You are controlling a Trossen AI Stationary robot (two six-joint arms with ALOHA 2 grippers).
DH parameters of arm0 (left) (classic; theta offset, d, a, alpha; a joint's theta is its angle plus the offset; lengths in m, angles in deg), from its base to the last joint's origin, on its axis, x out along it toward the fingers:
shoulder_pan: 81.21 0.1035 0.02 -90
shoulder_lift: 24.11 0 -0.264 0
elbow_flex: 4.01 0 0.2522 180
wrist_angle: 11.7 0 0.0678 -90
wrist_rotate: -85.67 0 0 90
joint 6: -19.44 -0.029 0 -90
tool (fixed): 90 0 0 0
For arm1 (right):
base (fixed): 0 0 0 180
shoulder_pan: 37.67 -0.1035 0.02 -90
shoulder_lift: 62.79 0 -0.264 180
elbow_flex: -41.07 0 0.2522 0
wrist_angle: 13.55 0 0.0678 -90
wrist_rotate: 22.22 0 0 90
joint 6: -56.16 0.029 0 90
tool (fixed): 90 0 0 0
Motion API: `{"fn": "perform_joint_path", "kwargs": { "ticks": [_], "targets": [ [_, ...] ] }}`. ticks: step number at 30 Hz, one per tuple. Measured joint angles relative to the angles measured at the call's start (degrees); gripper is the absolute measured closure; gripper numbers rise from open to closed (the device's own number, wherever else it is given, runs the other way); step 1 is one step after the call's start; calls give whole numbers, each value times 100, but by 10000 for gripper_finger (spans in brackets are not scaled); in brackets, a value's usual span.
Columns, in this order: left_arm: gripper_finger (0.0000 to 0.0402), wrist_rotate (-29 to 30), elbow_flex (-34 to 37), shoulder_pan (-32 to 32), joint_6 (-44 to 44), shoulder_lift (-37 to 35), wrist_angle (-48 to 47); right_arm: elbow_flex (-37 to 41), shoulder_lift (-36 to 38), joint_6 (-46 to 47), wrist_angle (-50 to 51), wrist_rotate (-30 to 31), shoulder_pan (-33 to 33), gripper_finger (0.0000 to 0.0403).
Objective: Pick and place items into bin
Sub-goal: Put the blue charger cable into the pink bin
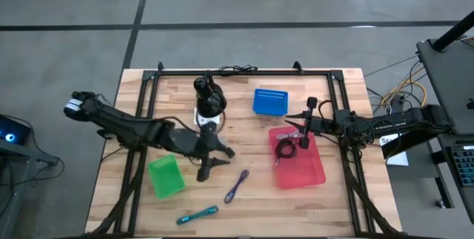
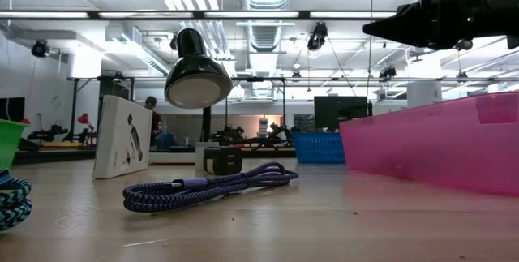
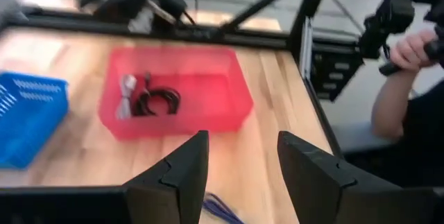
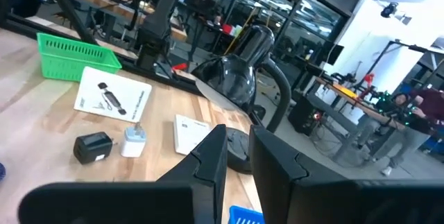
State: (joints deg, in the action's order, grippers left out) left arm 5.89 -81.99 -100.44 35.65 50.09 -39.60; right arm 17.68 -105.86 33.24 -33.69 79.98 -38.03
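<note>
A pink bin [image 1: 315, 172] lies right of centre and holds a black coiled cable [image 3: 156, 102] and a silver piece [image 3: 127, 87]. On the bare wood lie a purple cable [image 1: 237, 185] and a teal cable [image 1: 198, 214]. A white card [image 4: 113, 99], a small dark block [image 4: 92, 148] and a white plug [image 4: 134, 141] sit near the black lamp [image 1: 209, 98]. My left gripper [image 1: 218, 159] hovers open at mid-table, just beyond the purple cable [image 3: 222, 209]. My right gripper [image 1: 298, 129] is above the bin's far left corner, its fingers a narrow gap apart and empty [image 4: 238, 137].
A blue basket [image 1: 269, 101] stands at the far side and a green basket [image 1: 165, 176] near the left arm. A black frame runs round the table's edges. A person's hand [image 3: 416, 47] shows beyond the right edge. Bare wood lies along the near edge.
</note>
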Motion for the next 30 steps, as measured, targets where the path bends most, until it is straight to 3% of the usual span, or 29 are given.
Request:
{"fn": "perform_joint_path", "kwargs": {
  "ticks": [7, 17, 22, 30],
  "targets": [
    [244, 28, -689, -313, 474, 619, -948, 0, 0, 451, -150, 0, 0, 351],
    [244, 17, -680, -642, 751, 786, -1044, -66, -13, 44, -213, 0, 0, 351],
    [244, 15, -728, -705, 756, 766, -1024, -140, -18, 392, -213, -2, 0, 351],
    [244, 13, -787, -703, 1347, 753, -679, -129, -17, 1286, 857, -17, 0, 351]
  ]
}}
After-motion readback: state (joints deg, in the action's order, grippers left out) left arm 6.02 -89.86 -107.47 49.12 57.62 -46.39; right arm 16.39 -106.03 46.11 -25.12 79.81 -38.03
